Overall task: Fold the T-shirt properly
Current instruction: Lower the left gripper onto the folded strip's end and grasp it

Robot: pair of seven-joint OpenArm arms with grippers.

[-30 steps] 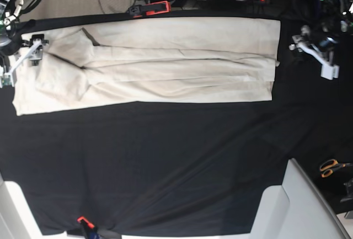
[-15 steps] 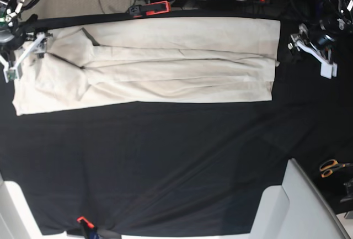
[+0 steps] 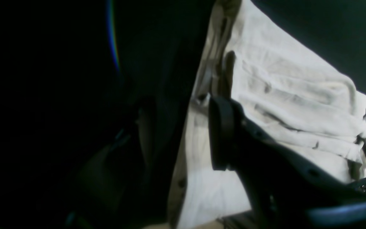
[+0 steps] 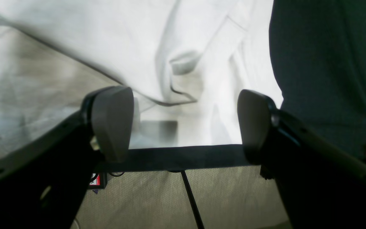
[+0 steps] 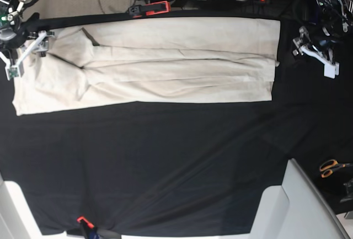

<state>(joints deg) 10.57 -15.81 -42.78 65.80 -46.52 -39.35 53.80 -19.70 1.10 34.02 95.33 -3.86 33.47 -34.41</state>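
base view shows the t-shirt (image 5: 149,65) lying along the far part of the black tablecloth (image 5: 176,162), folded lengthwise into a long band with several creases running its length. its collar end lies at the view's left, its straight hem end at the view's right. an orange-handled clamp (image 5: 150,9) sits at the far table edge just beyond the shirt. a pair of orange-handled scissors (image 5: 332,167) lies near the view's right edge, well apart from the shirt.

right gripper (image 5: 25,54) stands over the collar end at the view's left. right wrist view shows its two fingers (image 4: 111,122) spread wide, with nothing between them; the cream cloth lies below and beyond the gap, and the far table edge runs across between the fingertips. no cloth is seen pinched.

left gripper (image 5: 317,51) stands off the hem end at the view's right, over bare tablecloth, apart from the shirt. left wrist view shows one dark finger (image 3: 221,133) clearly, with the folded hem layers of the shirt behind it; the other finger is dim in shadow. this pincer stands part open. no cloth is seen held in it.

a light grey panel (image 5: 298,206) occupies the near right corner.
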